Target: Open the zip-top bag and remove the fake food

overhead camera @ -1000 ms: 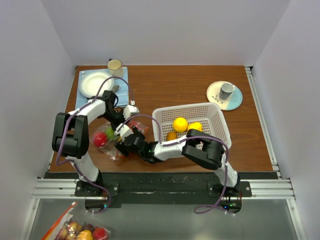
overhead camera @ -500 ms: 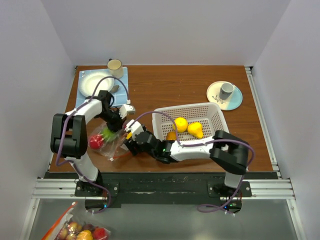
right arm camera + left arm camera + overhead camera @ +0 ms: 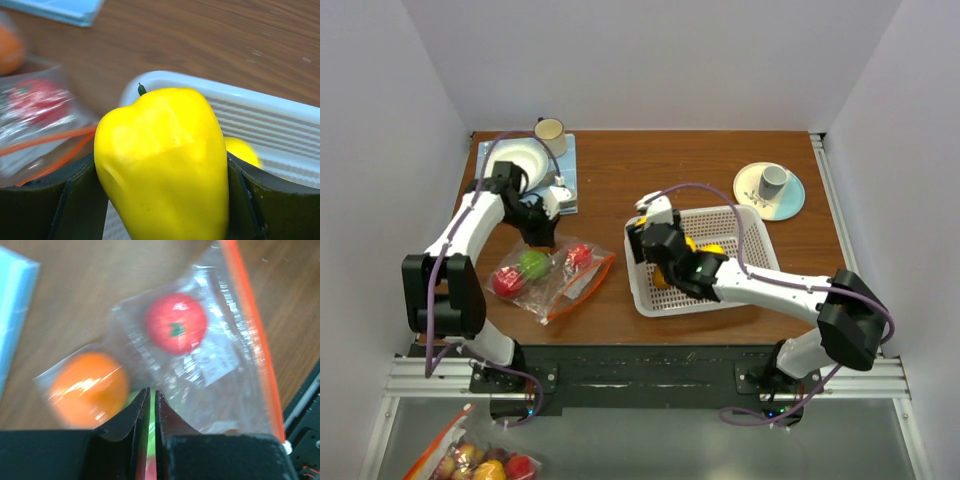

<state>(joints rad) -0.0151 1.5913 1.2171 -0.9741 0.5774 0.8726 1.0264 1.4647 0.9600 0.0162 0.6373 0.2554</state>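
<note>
The right gripper [image 3: 160, 196] grips a yellow pepper [image 3: 160, 135] over the white basket's [image 3: 752, 232] left rim. The left gripper's [image 3: 151, 410] 2 jaws are pressed together, empty, above the zip-top bag [image 3: 565, 290] at lower left, with fake food [image 3: 533, 263] inside.

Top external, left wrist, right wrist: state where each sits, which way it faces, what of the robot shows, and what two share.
Top external: above and behind, looking down on the table; left arm and right arm show.
Left wrist: on the left arm, looking down past the left gripper at the bag.
Right wrist: on the right arm, looking past the right gripper, shut on a yellow pepper, at the basket.
Shared: both wrist views catch the bag and the red fruit inside it.
</note>
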